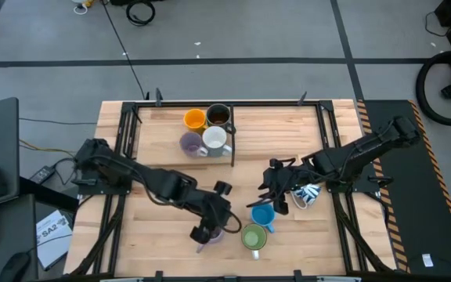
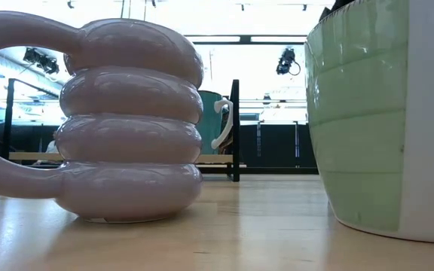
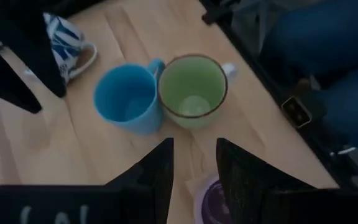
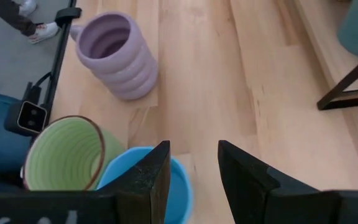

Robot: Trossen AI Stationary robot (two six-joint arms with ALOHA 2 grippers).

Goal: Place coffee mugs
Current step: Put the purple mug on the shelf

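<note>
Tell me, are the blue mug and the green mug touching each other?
Touching. In the left wrist view, the blue mug and the green mug meet at their rims with no table visible between them.

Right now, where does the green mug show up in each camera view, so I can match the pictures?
High view: green mug, near the table's front edge, right of centre.
Low view: the big pale-green wall at right.
Left wrist view: centre, touching the blue mug.
Right wrist view: lower left.
Shared landmark: the ridged purple mug, in all views.
</note>
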